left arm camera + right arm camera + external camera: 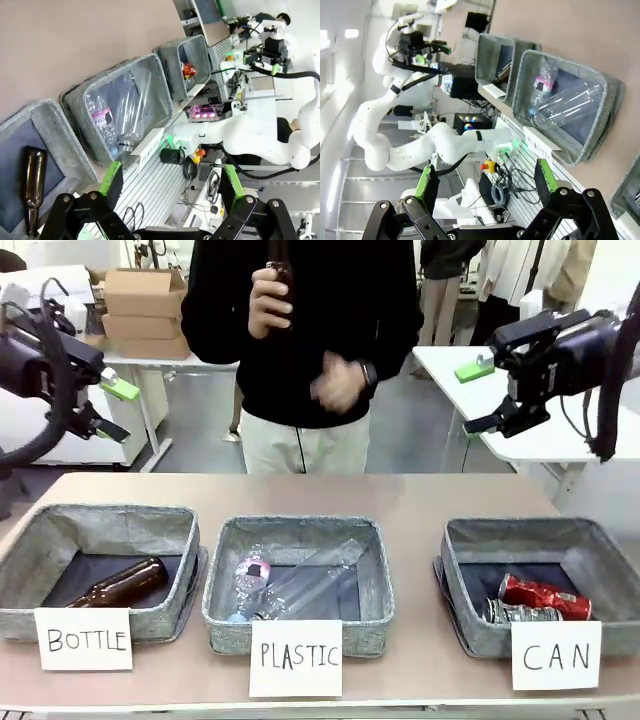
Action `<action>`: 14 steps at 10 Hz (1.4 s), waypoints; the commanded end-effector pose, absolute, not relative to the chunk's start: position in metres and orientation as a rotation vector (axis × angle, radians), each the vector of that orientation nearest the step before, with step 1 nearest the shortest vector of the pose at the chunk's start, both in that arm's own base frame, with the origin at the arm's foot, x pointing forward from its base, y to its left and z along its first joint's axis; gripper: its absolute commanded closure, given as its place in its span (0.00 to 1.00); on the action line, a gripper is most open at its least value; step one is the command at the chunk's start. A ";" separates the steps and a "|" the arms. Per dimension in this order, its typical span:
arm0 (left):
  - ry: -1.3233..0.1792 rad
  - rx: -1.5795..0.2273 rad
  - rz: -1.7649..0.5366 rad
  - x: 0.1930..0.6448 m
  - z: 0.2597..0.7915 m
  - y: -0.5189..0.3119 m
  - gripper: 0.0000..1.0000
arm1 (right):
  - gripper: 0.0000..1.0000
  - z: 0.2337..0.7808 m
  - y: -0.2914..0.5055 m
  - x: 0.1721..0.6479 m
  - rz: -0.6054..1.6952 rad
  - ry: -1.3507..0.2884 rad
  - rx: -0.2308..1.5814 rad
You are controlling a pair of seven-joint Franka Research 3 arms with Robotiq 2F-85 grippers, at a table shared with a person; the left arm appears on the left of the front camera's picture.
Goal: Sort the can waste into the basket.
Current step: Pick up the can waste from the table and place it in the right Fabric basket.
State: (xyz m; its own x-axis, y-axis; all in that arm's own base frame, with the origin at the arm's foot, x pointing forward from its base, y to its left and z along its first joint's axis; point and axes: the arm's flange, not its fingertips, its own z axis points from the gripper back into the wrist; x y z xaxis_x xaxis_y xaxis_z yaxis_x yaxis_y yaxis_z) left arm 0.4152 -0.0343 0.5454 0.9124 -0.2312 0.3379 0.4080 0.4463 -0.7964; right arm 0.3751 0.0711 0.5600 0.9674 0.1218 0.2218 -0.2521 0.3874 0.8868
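White arms, black two-finger left hand and right hand with green pads, black cables

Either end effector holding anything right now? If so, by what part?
Nothing held. Left end effector and right end effector are both open and empty, raised off the table. Both cans, red and silver, lie in the CAN basket.

Three grey fabric baskets stand in a row on the table: one labelled BOTTLE, one PLASTIC, one CAN. Three white paper labels, one per basket. Two cans lie in the CAN basket, a red can and a silver can. One brown glass bottle lies in the BOTTLE basket. The PLASTIC basket holds what look like two clear plastic bottles, though they overlap.
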 end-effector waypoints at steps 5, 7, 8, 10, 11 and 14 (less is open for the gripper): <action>-0.192 -1.020 -0.380 0.415 0.548 -0.023 0.00 | 0.00 0.557 0.071 0.376 0.259 -0.134 1.152; -0.192 -1.020 -0.380 0.415 0.548 -0.023 0.00 | 0.00 0.557 0.071 0.376 0.259 -0.134 1.152; -0.192 -1.020 -0.380 0.415 0.548 -0.023 0.00 | 0.00 0.557 0.071 0.376 0.259 -0.134 1.152; -0.192 -1.020 -0.380 0.415 0.548 -0.023 0.00 | 0.00 0.557 0.071 0.376 0.259 -0.134 1.152; -0.192 -1.020 -0.380 0.415 0.548 -0.023 0.00 | 0.00 0.557 0.071 0.376 0.259 -0.134 1.152; -0.192 -1.020 -0.380 0.415 0.548 -0.023 0.00 | 0.00 0.557 0.071 0.376 0.259 -0.134 1.152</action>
